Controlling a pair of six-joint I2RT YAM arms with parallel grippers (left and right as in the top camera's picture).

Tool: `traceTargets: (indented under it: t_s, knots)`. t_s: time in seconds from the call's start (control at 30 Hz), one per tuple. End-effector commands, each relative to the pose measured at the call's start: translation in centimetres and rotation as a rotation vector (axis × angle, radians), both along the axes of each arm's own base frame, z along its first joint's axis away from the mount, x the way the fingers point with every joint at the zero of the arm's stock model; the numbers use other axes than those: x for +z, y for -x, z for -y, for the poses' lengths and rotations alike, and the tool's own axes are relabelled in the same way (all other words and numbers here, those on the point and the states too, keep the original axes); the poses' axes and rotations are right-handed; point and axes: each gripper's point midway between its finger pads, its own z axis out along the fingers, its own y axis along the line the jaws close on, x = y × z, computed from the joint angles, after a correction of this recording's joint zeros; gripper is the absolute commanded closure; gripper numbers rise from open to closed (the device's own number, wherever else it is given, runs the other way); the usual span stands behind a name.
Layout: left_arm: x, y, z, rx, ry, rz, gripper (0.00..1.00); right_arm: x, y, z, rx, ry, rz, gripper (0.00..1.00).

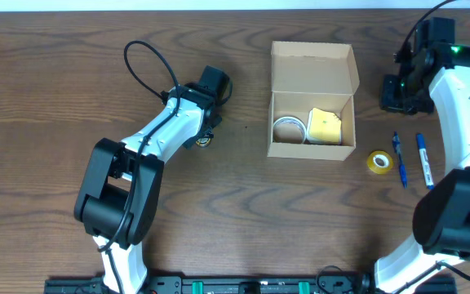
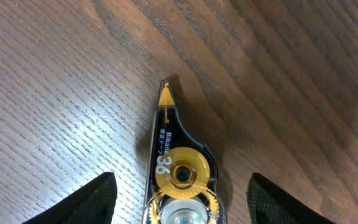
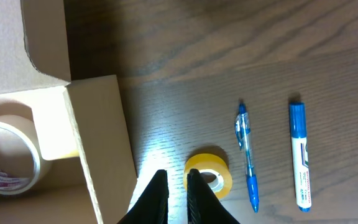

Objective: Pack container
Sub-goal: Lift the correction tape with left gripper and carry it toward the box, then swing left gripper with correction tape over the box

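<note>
Two arms work at a dark wooden table (image 1: 47, 73), and one container (image 1: 312, 77) sits near its middle, a tan cardboard box with its single flap lid folded open toward the far edge. Two things lie inside it: one roll of pale tape (image 1: 288, 129) on the left and one yellow square pad (image 1: 325, 126) just beside it on the right. In the right wrist view the roll shows purple print on its inner ring.

Four loose items lie on the table outside the box. Three are to its right: one small yellow tape roll (image 1: 379, 162) nearest the box's near right corner, then two blue pens lying roughly parallel, one slim ballpoint (image 1: 399, 159) and one thicker marker (image 1: 423, 161) with a white barrel. The fourth, one yellow-and-black correction tape dispenser (image 2: 179, 165), lies well to the box's left, its pointed tip aimed away from the wrist camera.

The left gripper (image 2: 180, 186) hangs low over that dispenser with its two fingers (image 2: 98, 202) spread wide, one on each side, bare wood showing between each finger and the dispenser.

The right gripper (image 3: 176, 180) sits above the table near the box's right wall, its two fingers drawn together with only a thin slit between them and nothing held
</note>
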Motion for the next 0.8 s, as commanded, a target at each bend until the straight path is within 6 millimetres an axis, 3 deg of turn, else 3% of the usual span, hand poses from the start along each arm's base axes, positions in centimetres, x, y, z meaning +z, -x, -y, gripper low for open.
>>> traceTargets:
  t_s: [0.0, 0.43, 0.47, 0.53, 0.57, 0.63, 0.77]
  knots:
    - [0.0, -0.2, -0.1, -0.007, -0.014, 0.000, 0.32, 1.0, 0.0, -0.5, 0.023, 0.003, 0.025, 0.89]
    - [-2.6, 0.3, 1.1, -0.008, 0.019, -0.053, 0.34, 0.9, 0.4, -0.5, 0.023, 0.001, 0.012, 0.89]
    - [-2.7, 0.4, 1.2, -0.009, 0.020, -0.055, 0.38, 0.9, 0.4, -0.5, 0.023, 0.001, 0.012, 0.89]
    - [-2.7, 0.3, 1.2, -0.009, 0.021, -0.051, 0.65, 0.9, 0.3, -0.5, 0.023, 0.001, 0.012, 0.89]
    - [-2.7, 0.2, 1.2, -0.009, 0.023, -0.048, 0.69, 1.0, 0.3, -0.5, 0.023, 0.001, 0.013, 0.89]
    - [-2.7, 0.1, 1.4, -0.010, 0.030, -0.042, 0.72, 1.0, 0.3, -0.5, 0.023, 0.001, 0.013, 0.89]
    - [-2.6, -0.1, 1.6, -0.018, 0.038, -0.037, 0.67, 1.0, 0.3, -0.5, 0.023, 0.001, 0.013, 0.89]
